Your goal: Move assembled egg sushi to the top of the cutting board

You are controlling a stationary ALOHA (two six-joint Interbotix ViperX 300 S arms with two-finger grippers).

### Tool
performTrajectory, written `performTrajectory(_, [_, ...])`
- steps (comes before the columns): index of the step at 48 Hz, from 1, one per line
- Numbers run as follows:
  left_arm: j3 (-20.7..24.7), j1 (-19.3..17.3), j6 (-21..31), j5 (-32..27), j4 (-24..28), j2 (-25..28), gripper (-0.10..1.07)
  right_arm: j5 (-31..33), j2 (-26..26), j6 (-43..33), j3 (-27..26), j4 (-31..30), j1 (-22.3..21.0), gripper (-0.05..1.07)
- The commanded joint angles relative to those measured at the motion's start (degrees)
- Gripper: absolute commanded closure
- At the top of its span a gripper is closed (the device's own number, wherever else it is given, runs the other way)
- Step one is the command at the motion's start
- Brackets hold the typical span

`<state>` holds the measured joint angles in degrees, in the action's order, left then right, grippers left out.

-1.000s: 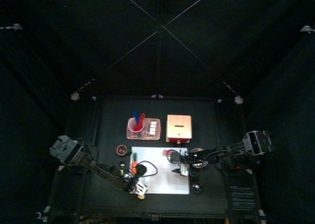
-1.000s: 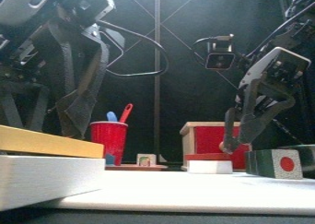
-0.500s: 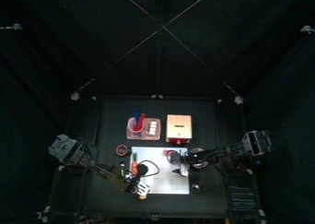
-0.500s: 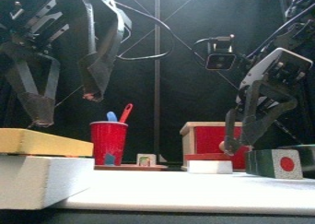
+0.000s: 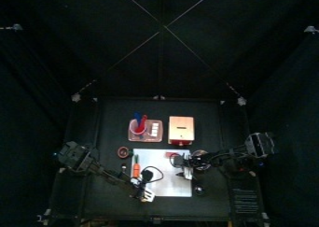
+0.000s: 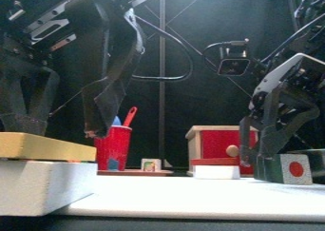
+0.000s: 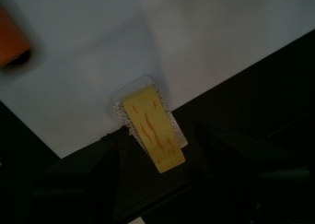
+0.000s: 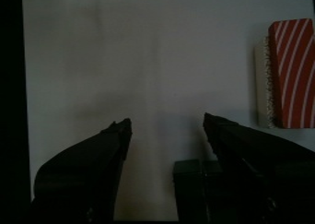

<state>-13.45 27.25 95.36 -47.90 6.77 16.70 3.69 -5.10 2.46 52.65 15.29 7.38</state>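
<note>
Approach step: left claw (image 6: 57, 130) spread above egg sushi (image 7: 153, 128) at cutting board (image 7: 147, 43) edge; next descend, pinch. Right claw (image 8: 164, 140) spread, idle.

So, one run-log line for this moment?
left gripper: jaws open over egg sushi | sushi: at cutting board edge | right gripper: open, empty

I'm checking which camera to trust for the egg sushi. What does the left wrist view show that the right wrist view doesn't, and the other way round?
Only the left wrist view shows the egg sushi, a yellow block on white rice at the cutting board's edge, plus an orange thing at the picture's edge. Only the right wrist view shows the right pincer, open, and a red-and-white striped piece. Both show the white board.
</note>
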Motion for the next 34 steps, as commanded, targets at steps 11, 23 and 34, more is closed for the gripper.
performTrajectory(11, [0.7, -0.88, 0.26, 0.53, -1.14, 1.05, 0.06, -0.88, -0.79, 0.09, 0.0, 0.09, 1.49, 0.08])
performTrajectory(23, [0.53, -0.88, 0.26, 0.62, -2.29, 1.93, 0.17, -0.88, -0.79, 0.0, 0.26, 0.35, 1.93, 0.08])
performTrajectory(34, [0.26, -0.88, -0.09, 0.62, -2.29, 1.41, 0.33, -0.88, -1.05, 0.0, 0.26, 0.35, 1.93, 0.08])
